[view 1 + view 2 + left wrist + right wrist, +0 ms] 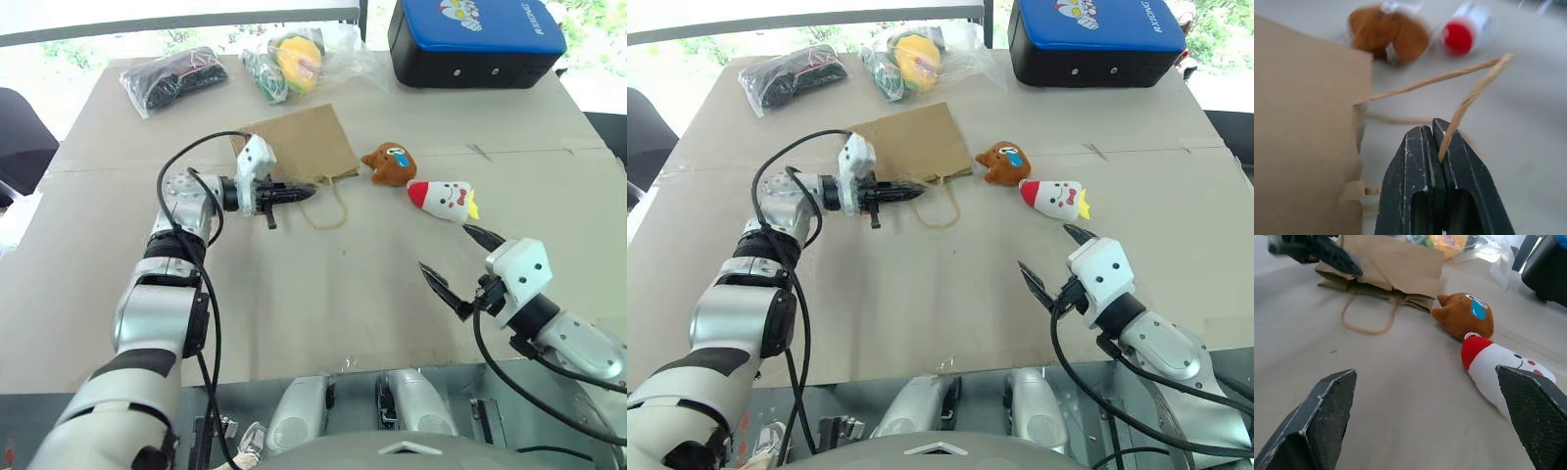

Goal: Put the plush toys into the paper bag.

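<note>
With the left hand [294, 192] pinched shut on a handle [1469, 93] of the flat paper bag [299, 142], it should lift gently to open the mouth while the wide-open right hand [460, 269] reaches for the brown toy [390, 164].

you get almost no readable text here. blue case [1095, 27] at table's 1 o'clock corner carries white lettering along lid's right edge, too small and skewed for you to read, plus cartoon graphic on top. nothing else lettered.
</note>
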